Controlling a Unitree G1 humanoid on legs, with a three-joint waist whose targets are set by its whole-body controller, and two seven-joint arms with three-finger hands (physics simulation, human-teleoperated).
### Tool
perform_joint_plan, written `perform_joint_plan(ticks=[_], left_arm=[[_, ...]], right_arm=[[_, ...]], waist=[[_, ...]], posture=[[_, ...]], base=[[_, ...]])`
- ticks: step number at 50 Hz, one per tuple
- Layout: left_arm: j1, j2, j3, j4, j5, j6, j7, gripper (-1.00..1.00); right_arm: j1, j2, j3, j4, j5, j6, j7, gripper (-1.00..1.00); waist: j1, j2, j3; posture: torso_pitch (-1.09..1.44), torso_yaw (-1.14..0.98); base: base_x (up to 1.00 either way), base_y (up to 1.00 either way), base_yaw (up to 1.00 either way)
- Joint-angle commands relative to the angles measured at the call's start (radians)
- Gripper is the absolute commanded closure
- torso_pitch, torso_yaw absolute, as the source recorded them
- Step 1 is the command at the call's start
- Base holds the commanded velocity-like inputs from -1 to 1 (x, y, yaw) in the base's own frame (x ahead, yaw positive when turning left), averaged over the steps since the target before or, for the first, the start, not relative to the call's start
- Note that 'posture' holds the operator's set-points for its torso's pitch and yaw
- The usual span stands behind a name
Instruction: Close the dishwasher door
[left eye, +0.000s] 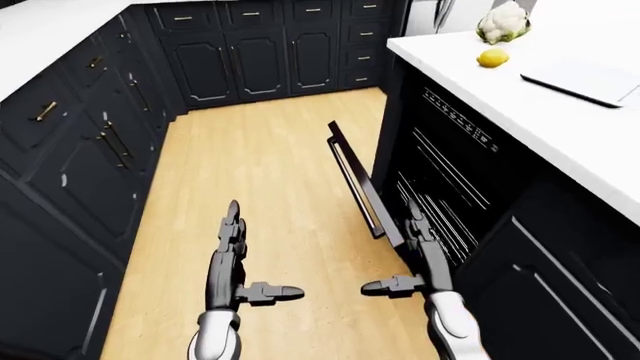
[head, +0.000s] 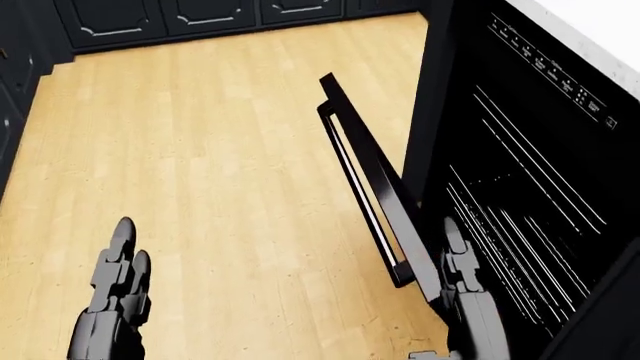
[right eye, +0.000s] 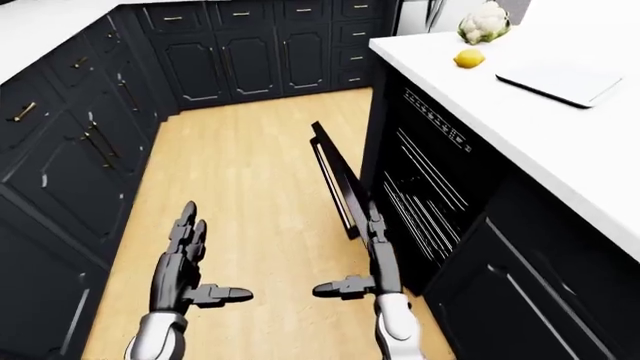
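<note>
One dishwasher (left eye: 450, 187) is set in the dark island under the white countertop (left eye: 560, 120), and its one door (head: 375, 187) hangs part open, tilted out over the wooden floor (left eye: 260, 187) with the top edge leaning away from the cavity. A single bar handle (head: 358, 196) runs along the door's outer face. Inside the cavity, thin white rack wires (head: 520, 225) show, but the racks themselves are too dark to make out.

Two hands are in view. The right hand (head: 458, 281) is held flat, fingers straight and together with the thumb stuck out sideways, right beside the door's near end; whether it actually touches the door cannot be told. The left hand (head: 118, 281) is likewise flat and extended, thumb out, over bare floor and well apart from the door. Neither holds anything. In the head view both forearms are cut off by the bottom edge.

On the countertop, toward its far end in the left-eye view, lie one lemon (left eye: 492, 58), one cauliflower (left eye: 502, 22) and one flat white board (left eye: 585, 79), the board's edge running out of the view. Dark cabinets (left eye: 240, 52) with small brass pulls line the far wall and the view's left side; their count is unclear, as several are cropped.
</note>
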Motion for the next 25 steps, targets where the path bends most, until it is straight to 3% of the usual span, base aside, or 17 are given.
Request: perform_joint_plan(ticks=[1,4,6,8,9,12,16,18,20,21,22,25], left_arm=[[-0.011,0.006,0.014,-0.054,-0.002,-0.037,0.008,-1.00],[-0.003,0.004,0.011,-0.061,-0.001,-0.039,0.008,-1.00],[-0.001,0.004,0.011,-0.064,-0.002,-0.038,0.008,-1.00],[0.002,0.004,0.011,-0.070,-0.003,-0.036,0.008,-1.00],[0.008,0.004,0.010,-0.079,-0.004,-0.034,0.006,-1.00],[0.002,0.005,0.013,-0.077,-0.007,-0.031,0.005,-1.00],[-0.003,0.004,0.011,-0.064,-0.002,-0.038,0.007,-1.00],[-0.004,0.004,0.010,-0.061,-0.001,-0.040,0.007,-1.00],[-0.004,0.004,0.009,-0.057,0.001,-0.043,0.008,-1.00],[-0.002,0.004,0.008,-0.057,0.002,-0.045,0.008,-1.00],[-0.001,0.004,0.007,-0.058,0.002,-0.045,0.008,-1.00],[0.001,0.004,0.007,-0.061,0.002,-0.044,0.008,-1.00]], right_arm=[[-0.018,0.005,0.017,-0.051,0.002,-0.036,0.006,-1.00],[-0.011,0.005,0.017,-0.058,0.003,-0.036,0.008,-1.00],[-0.007,0.005,0.017,-0.063,0.003,-0.035,0.009,-1.00],[-0.006,0.004,0.016,-0.063,0.004,-0.037,0.009,-1.00],[-0.007,0.004,0.017,-0.063,0.003,-0.035,0.009,-1.00],[-0.015,0.005,0.016,-0.051,0.002,-0.038,0.007,-1.00],[-0.023,0.005,0.016,-0.044,0.003,-0.036,0.007,-1.00],[-0.027,0.006,0.017,-0.038,0.001,-0.036,0.005,-1.00],[-0.028,0.006,0.016,-0.038,0.001,-0.035,0.004,-1.00],[-0.027,0.006,0.017,-0.040,0.001,-0.034,0.004,-1.00],[-0.027,0.006,0.017,-0.040,0.001,-0.034,0.005,-1.00],[-0.027,0.006,0.017,-0.040,0.002,-0.032,0.005,-1.00]], waist=[[0.006,0.007,-0.009],[0.009,0.050,0.006],[0.011,0.099,-0.004],[0.024,0.072,-0.003],[0.017,0.081,-0.001],[0.019,0.070,-0.015],[0.021,0.027,-0.010],[0.021,-0.013,-0.015],[0.009,-0.095,-0.040],[0.004,-0.028,-0.020],[0.007,-0.045,-0.020],[0.006,-0.019,-0.020]], posture=[[0.00,0.00],[0.00,0.00],[0.00,0.00],[0.00,0.00],[0.00,0.00],[0.00,0.00],[0.00,0.00],[0.00,0.00],[0.00,0.00],[0.00,0.00],[0.00,0.00],[0.00,0.00]], base=[[0.00,-0.27,0.00],[0.00,-0.27,0.00],[0.00,-0.26,0.00],[0.00,-0.27,0.00],[0.00,-0.27,0.00],[0.00,-0.27,0.00],[0.00,-0.27,0.00],[0.00,-0.27,0.00],[0.00,-0.27,0.00],[0.00,-0.27,0.00],[0.00,-0.27,0.00],[0.00,-0.27,0.00]])
